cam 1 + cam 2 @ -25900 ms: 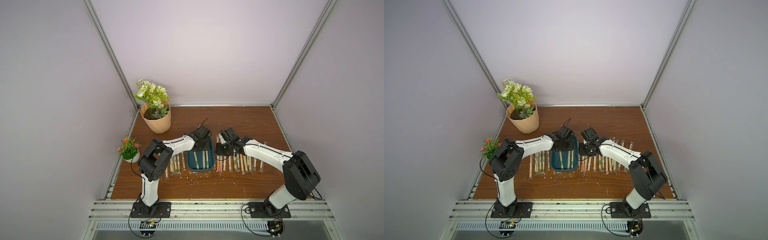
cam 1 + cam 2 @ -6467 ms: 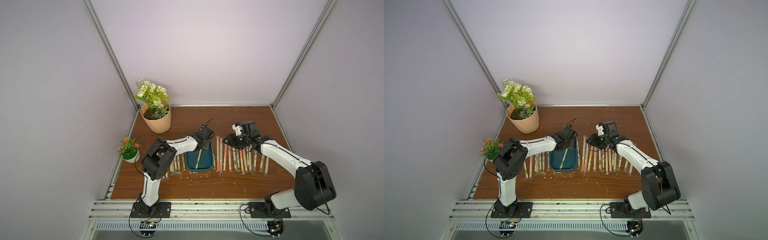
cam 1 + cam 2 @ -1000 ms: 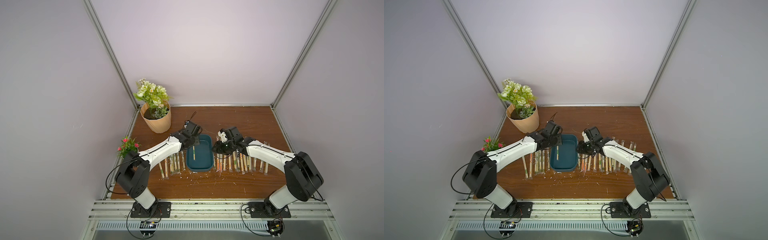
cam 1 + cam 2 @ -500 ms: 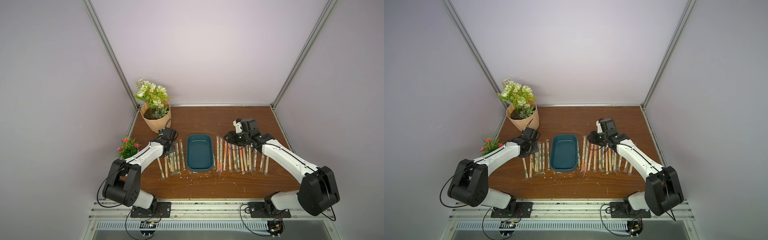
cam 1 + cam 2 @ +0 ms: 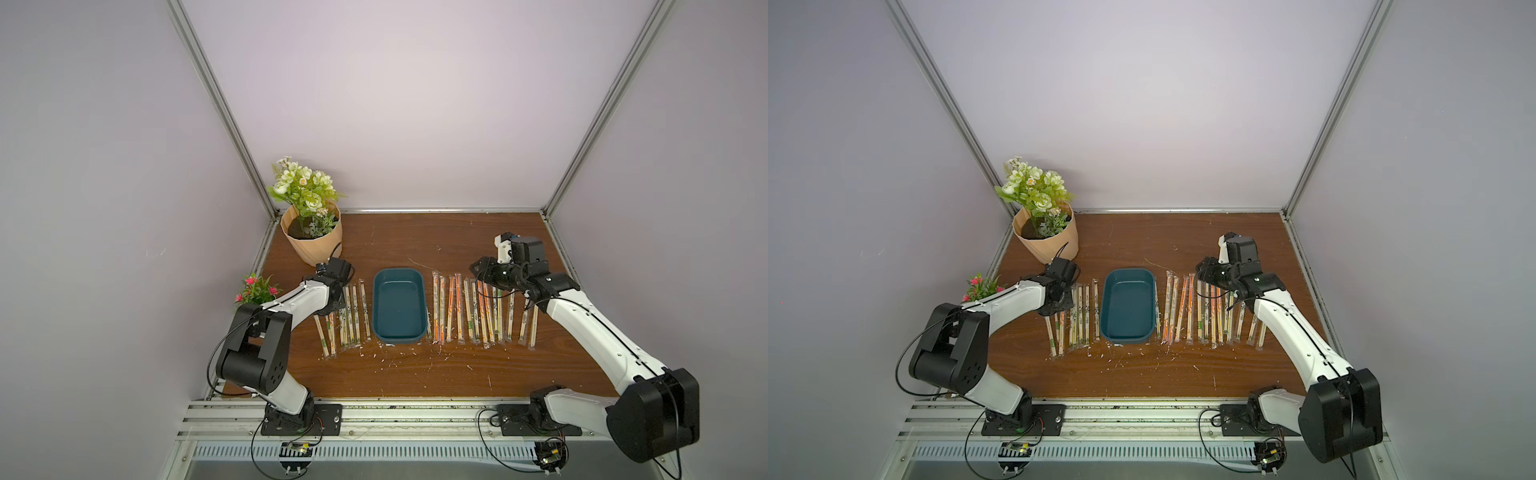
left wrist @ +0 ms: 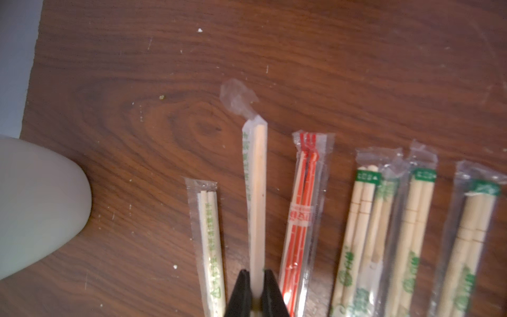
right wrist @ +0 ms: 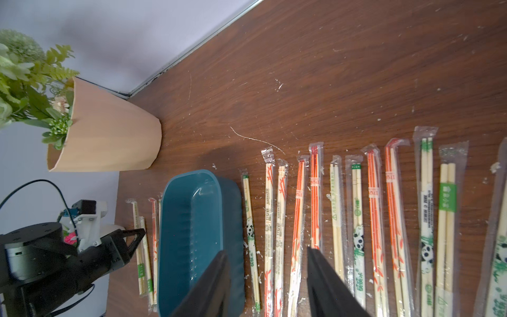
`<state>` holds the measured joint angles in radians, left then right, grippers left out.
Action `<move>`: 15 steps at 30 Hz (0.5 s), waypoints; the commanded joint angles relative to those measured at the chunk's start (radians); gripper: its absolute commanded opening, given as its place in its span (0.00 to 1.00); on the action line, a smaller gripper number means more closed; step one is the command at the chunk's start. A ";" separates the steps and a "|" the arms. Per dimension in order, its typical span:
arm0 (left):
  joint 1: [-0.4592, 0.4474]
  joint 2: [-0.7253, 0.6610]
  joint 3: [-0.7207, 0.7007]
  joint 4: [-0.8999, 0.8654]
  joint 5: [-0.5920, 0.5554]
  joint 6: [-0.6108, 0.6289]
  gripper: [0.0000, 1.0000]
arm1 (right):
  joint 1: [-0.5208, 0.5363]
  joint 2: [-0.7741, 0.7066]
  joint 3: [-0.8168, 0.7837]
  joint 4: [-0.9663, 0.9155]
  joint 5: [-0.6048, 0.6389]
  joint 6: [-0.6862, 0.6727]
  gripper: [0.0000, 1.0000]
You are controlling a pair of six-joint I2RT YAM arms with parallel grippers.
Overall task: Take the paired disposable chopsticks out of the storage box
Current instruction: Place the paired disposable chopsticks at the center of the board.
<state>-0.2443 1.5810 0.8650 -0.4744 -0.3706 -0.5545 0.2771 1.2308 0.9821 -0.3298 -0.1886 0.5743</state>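
The teal storage box (image 5: 398,307) (image 5: 1127,307) (image 7: 192,233) stands empty mid-table. Several paired disposable chopsticks lie in a row on its left (image 5: 353,311) and in a longer row on its right (image 5: 465,311) (image 7: 356,219). My left gripper (image 6: 256,274) (image 5: 333,306) is shut on one green-printed pair (image 6: 256,192), low over the left row, between a green-printed pair (image 6: 210,233) and an orange one (image 6: 301,219). The right gripper (image 7: 266,255) (image 5: 478,270) hangs open over the right row's far ends, holding nothing.
A peach flower pot (image 5: 311,241) (image 7: 104,137) stands at the back left. A small pink-flowered plant (image 5: 255,286) in a white pot (image 6: 35,205) sits just left of the left row. Walls close in three sides. White crumbs dot the wood.
My left gripper has carried a pair out of the box to the left row, leaving the box empty. The right gripper has drawn back from the box's edge to the right row and opened wider.
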 commanded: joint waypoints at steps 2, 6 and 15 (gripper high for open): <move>0.014 0.014 -0.016 -0.006 -0.020 0.033 0.37 | -0.022 -0.043 -0.002 -0.027 0.016 -0.027 0.52; 0.014 -0.026 -0.029 -0.005 0.003 0.039 0.72 | -0.036 -0.062 0.001 -0.048 0.049 -0.035 0.58; 0.014 -0.311 -0.033 -0.028 0.081 0.054 0.97 | -0.070 -0.109 0.054 -0.131 0.260 -0.060 0.99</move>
<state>-0.2420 1.3392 0.8272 -0.4866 -0.3260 -0.5156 0.2180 1.1431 0.9855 -0.4252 -0.0387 0.5312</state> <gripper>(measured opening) 0.972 0.989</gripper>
